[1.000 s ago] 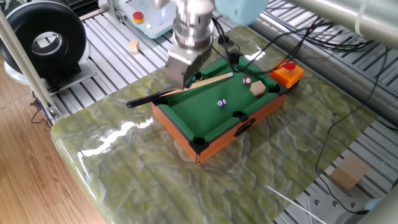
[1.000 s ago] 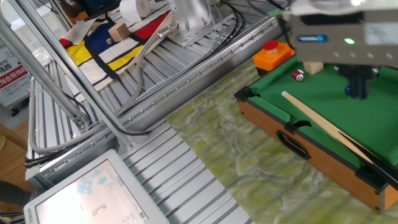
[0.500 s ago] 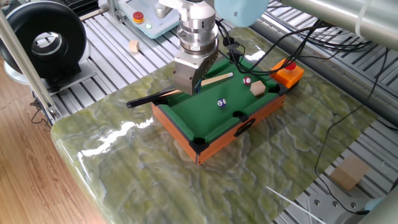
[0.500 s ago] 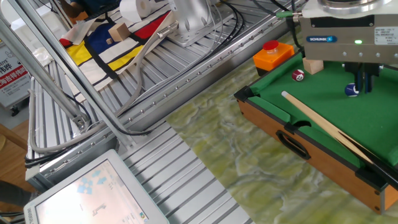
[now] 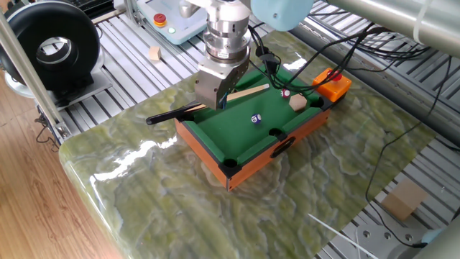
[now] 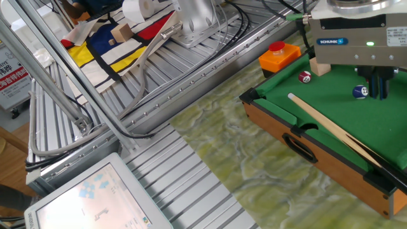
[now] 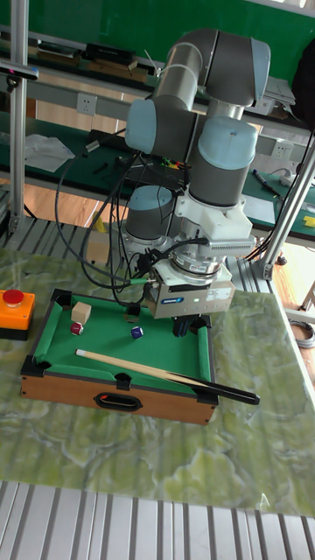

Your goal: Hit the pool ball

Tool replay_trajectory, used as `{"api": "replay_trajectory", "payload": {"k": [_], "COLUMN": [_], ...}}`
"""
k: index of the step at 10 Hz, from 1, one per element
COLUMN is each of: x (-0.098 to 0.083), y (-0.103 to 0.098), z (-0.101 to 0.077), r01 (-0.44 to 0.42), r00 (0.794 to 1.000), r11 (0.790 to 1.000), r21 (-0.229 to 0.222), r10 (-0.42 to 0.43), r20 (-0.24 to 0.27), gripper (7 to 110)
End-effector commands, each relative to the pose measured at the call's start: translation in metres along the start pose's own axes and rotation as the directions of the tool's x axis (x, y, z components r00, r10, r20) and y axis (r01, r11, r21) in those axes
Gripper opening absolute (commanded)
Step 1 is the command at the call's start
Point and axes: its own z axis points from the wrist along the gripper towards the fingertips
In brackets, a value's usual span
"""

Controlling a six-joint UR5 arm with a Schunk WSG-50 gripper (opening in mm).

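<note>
Green marble-patterned tabletop (image 5: 144, 187) carries your small wooden pool table with green felt (image 5: 244, 133).

From left: the long tan cue stick (image 6: 331, 130) lies untouched, then the tiny dark blue ball with white spot (image 6: 360, 92) sits mid-felt, not yet hit; your two-finger gripper (image 6: 380, 86) stands just beside it, fingers seemingly pressed together.

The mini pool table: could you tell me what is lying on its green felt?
On the mini pool table: cue stick, pool ball, red-and-white ball, wooden cube. The gripper hides some felt.
</note>
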Motion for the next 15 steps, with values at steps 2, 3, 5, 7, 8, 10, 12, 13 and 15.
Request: {"api": "replay_trajectory", "payload": {"k": [2, 3, 5, 7, 8, 10, 12, 13, 15], "x": [0.002, -0.001, -0.009, -0.051, -0.075, -0.105, -0.111, -0.108, -0.106], "y": [-0.004, -0.003, -0.005, -0.012, -0.021, -0.022, -0.015, -0.013, -0.012], "z": [-0.001, -0.001, -0.004, -0.012, -0.021, -0.03, -0.017, -0.007, 0.016], "r01": [-0.038, -0.025, -0.004, 0.034, 0.068, 0.109, 0.315, 0.44, 0.569], "r00": [0.999, 1.0, 1.0, 0.999, 0.998, 0.994, 0.949, 0.897, 0.821], "r11": [0.999, 1.0, 1.0, 0.999, 0.998, 0.994, 0.948, 0.896, 0.819], "r21": [0.012, 0.009, 0.0, -0.02, -0.007, -0.004, -0.038, -0.061, -0.073], "r10": [0.038, 0.025, 0.004, -0.034, -0.068, -0.109, -0.315, -0.442, -0.571], "r20": [-0.008, 0.002, -0.01, -0.01, -0.009, -0.002, -0.002, -0.014, -0.013], "gripper": [7, 7, 7, 7, 7, 7, 7, 7, 7]}}
